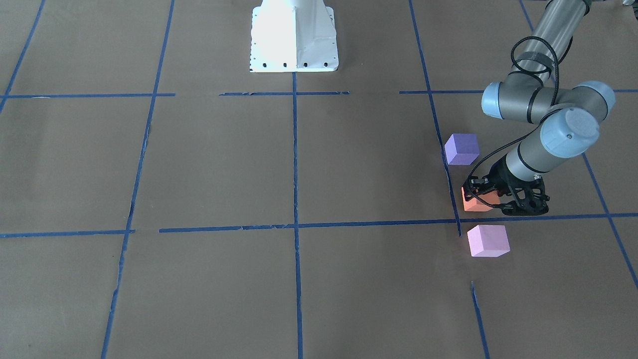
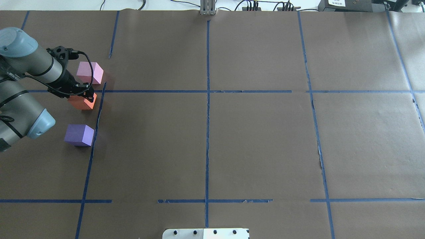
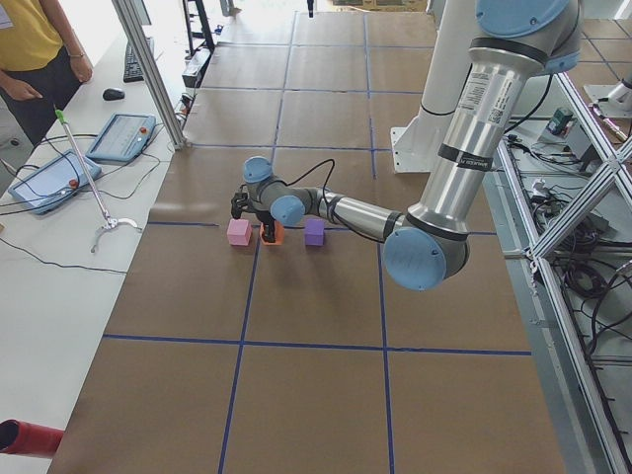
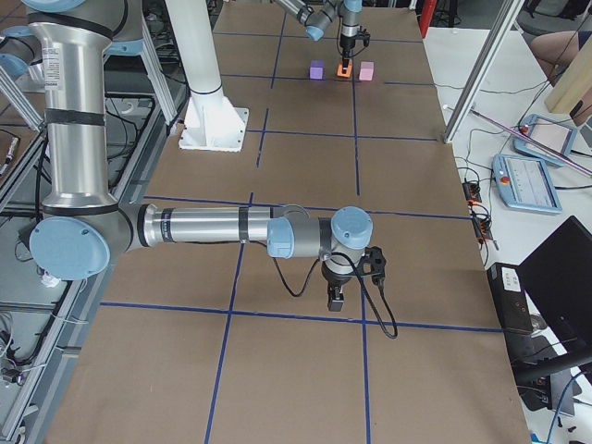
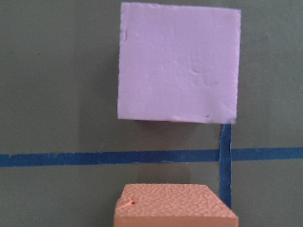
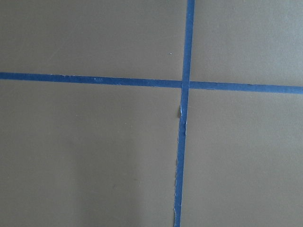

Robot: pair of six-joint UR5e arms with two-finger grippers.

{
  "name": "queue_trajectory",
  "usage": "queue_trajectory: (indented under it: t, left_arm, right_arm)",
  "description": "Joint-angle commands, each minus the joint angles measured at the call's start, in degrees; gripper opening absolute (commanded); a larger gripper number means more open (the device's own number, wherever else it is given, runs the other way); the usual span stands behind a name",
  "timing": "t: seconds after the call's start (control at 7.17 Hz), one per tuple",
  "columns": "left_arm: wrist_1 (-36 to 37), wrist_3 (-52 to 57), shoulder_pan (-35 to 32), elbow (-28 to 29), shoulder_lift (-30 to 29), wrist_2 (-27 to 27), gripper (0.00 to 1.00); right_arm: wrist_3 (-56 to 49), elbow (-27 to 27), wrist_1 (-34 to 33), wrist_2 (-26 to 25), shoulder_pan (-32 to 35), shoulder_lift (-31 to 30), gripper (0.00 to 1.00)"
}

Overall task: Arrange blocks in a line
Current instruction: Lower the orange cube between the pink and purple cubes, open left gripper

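Observation:
Three blocks stand in a row near a blue tape line on the robot's left side: the violet-purple block (image 1: 462,148) (image 2: 79,134), the orange block (image 1: 475,202) (image 2: 83,102) and the pale pink block (image 1: 488,240) (image 2: 89,72). My left gripper (image 1: 491,197) (image 2: 80,93) reaches down over the orange block, a finger on either side, and looks shut on it at table level. The left wrist view shows the orange block (image 5: 175,208) at the bottom edge and the pink block (image 5: 177,61) beyond it. My right gripper (image 4: 338,298) hangs over bare table far from the blocks; I cannot tell whether it is open or shut.
The brown table is marked with a grid of blue tape (image 2: 207,116). The white robot base (image 1: 294,37) sits at the middle of the robot's edge. An operator (image 3: 30,49) and teach pendants (image 3: 118,138) are at a side desk beyond the blocks.

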Motion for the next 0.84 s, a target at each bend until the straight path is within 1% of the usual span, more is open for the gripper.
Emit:
queue_trajectory:
  t: [0.0,0.28,0.42,0.56,0.7]
  left_arm:
    - [-0.83,-0.17,0.44,0.6,-0.01,0.03,0.23]
    - [-0.83,-0.17,0.53,0.6,-0.01,0.03,0.24]
    - [-0.83,-0.17,0.62,0.69,-0.01,0.03,0.31]
    - [-0.83,-0.17,0.62,0.78,-0.01,0.03,0.76]
    - [-0.92,-0.08,0.62,0.78,-0.01,0.03,0.99]
  right_arm:
    - [0.0,0.0,0.04,0.0,0.0,0.0,1.0]
    - [0.0,0.0,-0.05,0.0,0.0,0.0,1.0]
    - [0.0,0.0,0.04,0.0,0.0,0.0,1.0]
    - [0.0,0.0,-0.05,0.0,0.0,0.0,1.0]
    - [0.0,0.0,0.04,0.0,0.0,0.0,1.0]
